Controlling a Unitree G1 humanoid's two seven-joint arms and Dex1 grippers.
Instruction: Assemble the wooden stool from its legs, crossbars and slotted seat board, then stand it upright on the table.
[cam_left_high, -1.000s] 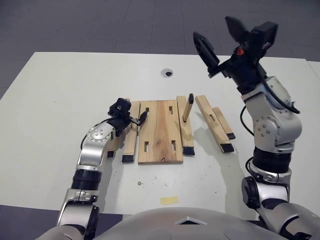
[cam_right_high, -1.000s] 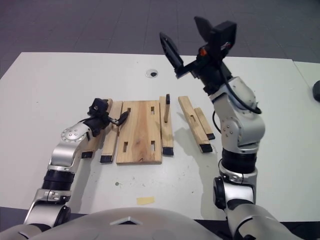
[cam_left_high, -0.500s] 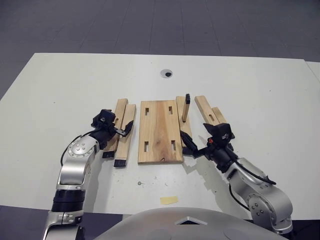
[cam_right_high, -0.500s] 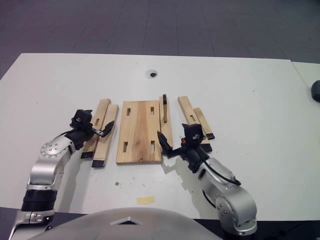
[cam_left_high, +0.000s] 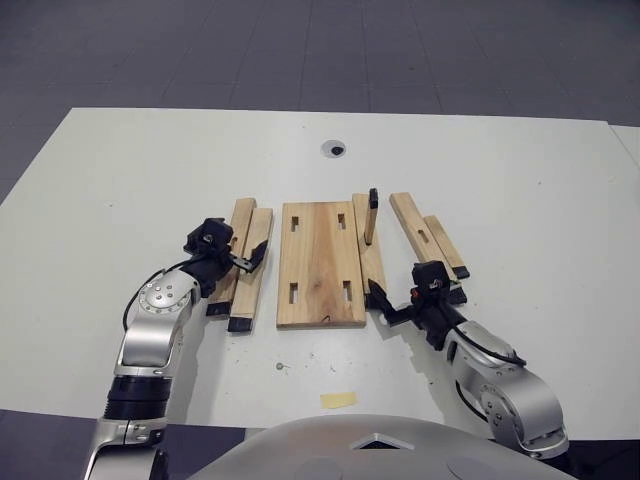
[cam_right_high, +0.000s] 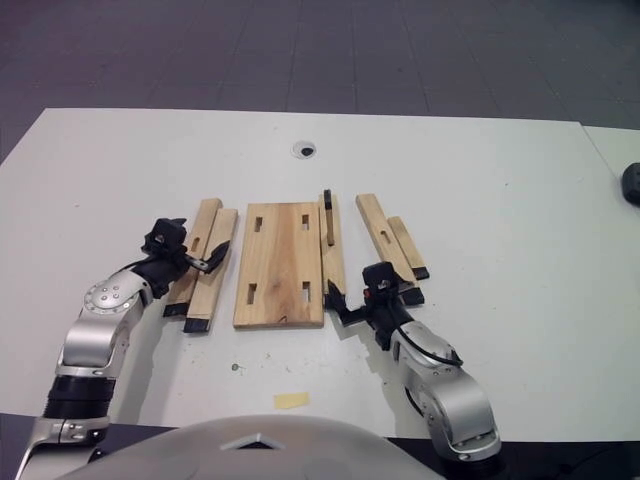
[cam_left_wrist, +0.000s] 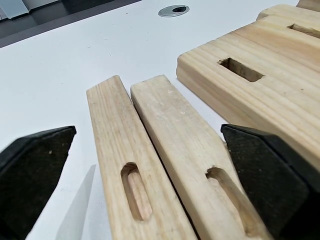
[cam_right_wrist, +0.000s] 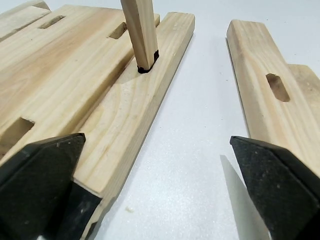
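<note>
Right gripper (cam_right_wrist: 157, 150) has come down, open beside the pegged leg (cam_right_wrist: 145, 105); left gripper (cam_left_wrist: 150, 135) open astride 2 legs (cam_left_high: 248, 255).

Head pair looking down, wrists skimming low.
Both eyes are overlooking the whole table (cam_left_high: 120, 160); both wrist cameras are sharing the seat board (cam_left_wrist: 280, 100) up close.
</note>
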